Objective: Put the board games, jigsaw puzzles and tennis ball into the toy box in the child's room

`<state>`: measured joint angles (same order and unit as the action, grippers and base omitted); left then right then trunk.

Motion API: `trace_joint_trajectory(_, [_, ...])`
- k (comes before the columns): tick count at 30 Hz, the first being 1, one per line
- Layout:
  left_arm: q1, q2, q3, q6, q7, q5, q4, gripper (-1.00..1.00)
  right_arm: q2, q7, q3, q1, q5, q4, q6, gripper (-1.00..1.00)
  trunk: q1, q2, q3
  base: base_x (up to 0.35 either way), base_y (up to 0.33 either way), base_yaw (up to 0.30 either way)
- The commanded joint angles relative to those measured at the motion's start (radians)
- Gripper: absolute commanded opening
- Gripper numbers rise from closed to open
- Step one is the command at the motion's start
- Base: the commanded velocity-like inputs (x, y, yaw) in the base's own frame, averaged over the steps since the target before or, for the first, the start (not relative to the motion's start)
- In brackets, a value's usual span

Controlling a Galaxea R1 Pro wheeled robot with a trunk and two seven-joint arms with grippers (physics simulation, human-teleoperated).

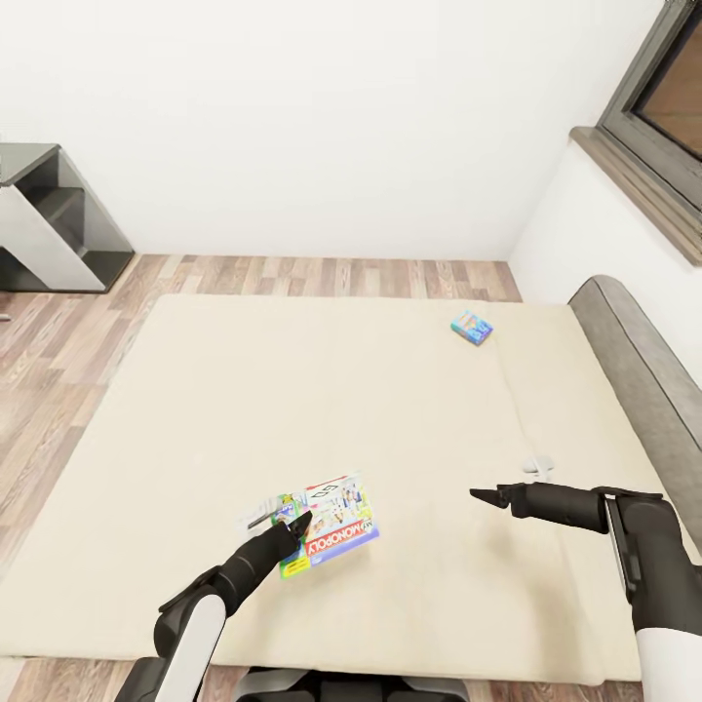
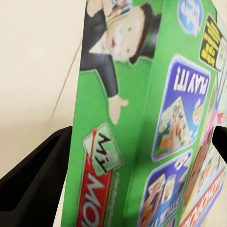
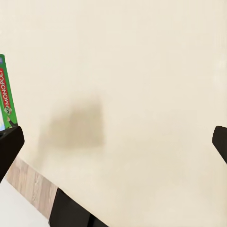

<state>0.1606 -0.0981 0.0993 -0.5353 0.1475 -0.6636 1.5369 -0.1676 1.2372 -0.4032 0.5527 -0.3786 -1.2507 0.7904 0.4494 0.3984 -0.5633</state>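
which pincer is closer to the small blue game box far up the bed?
Right. The right pincer hovers over the bed nearer the blue game box, though well short of it. The left pincer is farther back, shut on the green Monopoly box.

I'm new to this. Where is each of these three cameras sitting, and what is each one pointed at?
Head view: on the robot's head, looking down over the bed; both arms show, the left gripper at the Monopoly box, the right gripper free.
Left wrist view: by the left gripper, looking along its fingers at that box between them.
Right wrist view: by the right gripper, facing the bed cover; dark fingertips show.
Shared: the green box appears in all three.
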Motion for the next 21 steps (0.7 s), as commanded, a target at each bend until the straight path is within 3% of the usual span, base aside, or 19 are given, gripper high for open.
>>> trace_joint_trajectory(1, [0.000, 0.000, 0.000, -0.004, 0.010, -0.010, 0.002, -1.00, 0.000, 0.010, -0.002, 0.001, -0.010, -0.001, 0.006, 1.00, 0.001, 0.002, 0.000, 0.000, 0.000, 0.000])
trace_joint_trajectory(21, [0.000, 0.000, 0.000, -0.003, 0.013, -0.009, 0.002, -1.00, 0.000, 0.010, -0.002, 0.001, -0.010, -0.001, 0.007, 1.00, 0.001, 0.002, 0.031, 0.000, 0.000, 0.000])
